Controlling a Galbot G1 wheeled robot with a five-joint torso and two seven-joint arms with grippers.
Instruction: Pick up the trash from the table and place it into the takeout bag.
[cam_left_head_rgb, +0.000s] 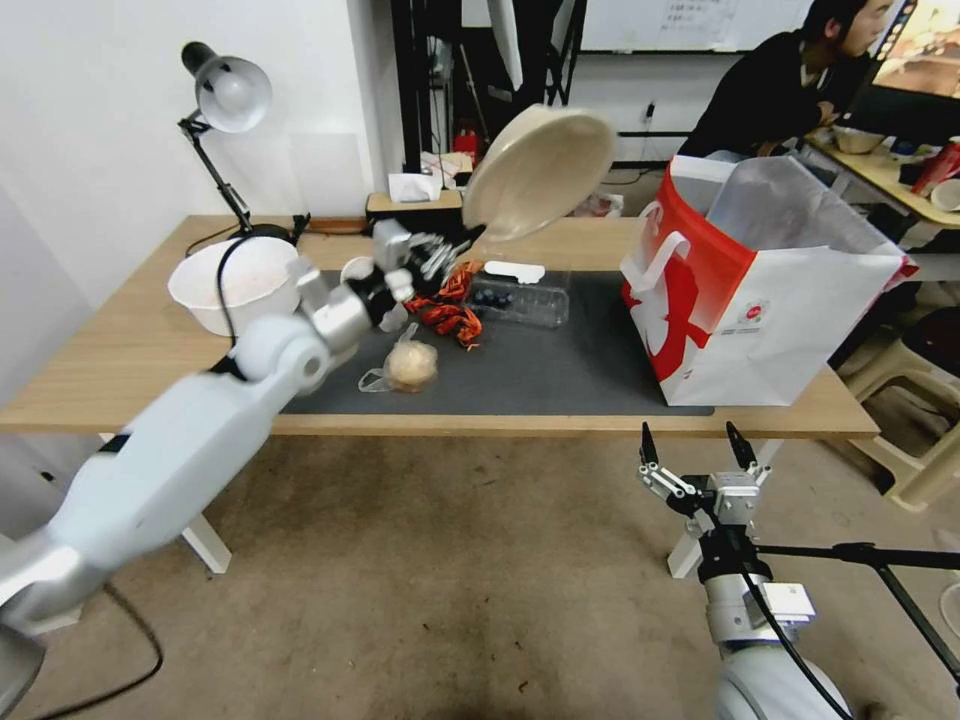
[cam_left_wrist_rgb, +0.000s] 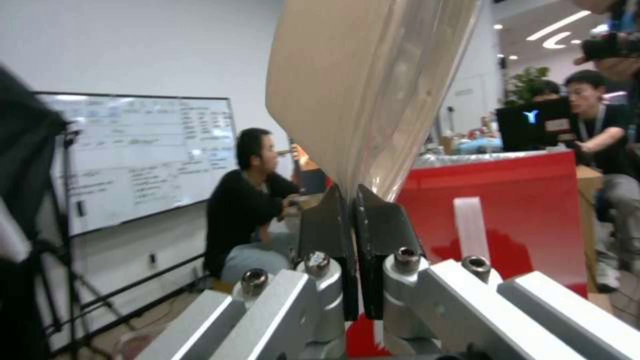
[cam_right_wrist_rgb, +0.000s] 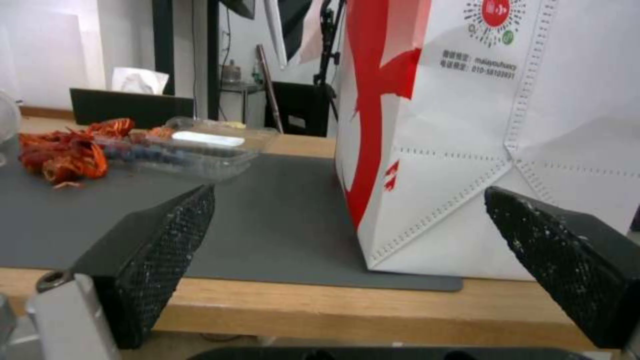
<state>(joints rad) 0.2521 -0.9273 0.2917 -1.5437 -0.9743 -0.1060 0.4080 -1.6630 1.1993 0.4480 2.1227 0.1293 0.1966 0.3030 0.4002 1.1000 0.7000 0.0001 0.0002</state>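
Gripping the beige shallow bowl (cam_left_head_rgb: 540, 172) by its rim, the left hand (cam_left_head_rgb: 462, 243) holds it in the air above the worktop (cam_left_head_rgb: 130, 340), tilted on edge with its inside facing the head camera. In the left wrist view the two dark fingers (cam_left_wrist_rgb: 327, 225) are pressed together on the thin rim of the bowl (cam_left_wrist_rgb: 360, 85), and the red panel of the takeout bag (cam_left_wrist_rgb: 507, 210) shows behind them. From the bowl, the bag (cam_left_head_rgb: 790, 300) lies toward 4 o'clock in the head view; it stands upright with its mouth open on the right end of the dark grey mat (cam_left_head_rgb: 560, 375), white loop handle toward the bowl.

Below the bowl on the mat lie the red shells (cam_left_head_rgb: 447, 305), a clear plastic tray (cam_left_head_rgb: 520, 295) just beside them toward 3 o'clock, and the clear bag with beige lump (cam_left_head_rgb: 408, 365) toward 7 o'clock of the shells. A large white bowl (cam_left_head_rgb: 235, 285) sits at the mat's left edge, partly behind the left arm, with a black desk lamp (cam_left_head_rgb: 228, 100) behind it at 12 o'clock.

The right hand (cam_left_head_rgb: 695, 450) hangs in front of the worktop's near edge, below the bag, its fingers spread wide and holding nothing. In the right wrist view its black textured pads (cam_right_wrist_rgb: 167, 235) frame the bag's lower corner (cam_right_wrist_rgb: 480, 150), with the shells (cam_right_wrist_rgb: 63, 150) and the tray (cam_right_wrist_rgb: 193, 147) farther off on the mat (cam_right_wrist_rgb: 267, 220).
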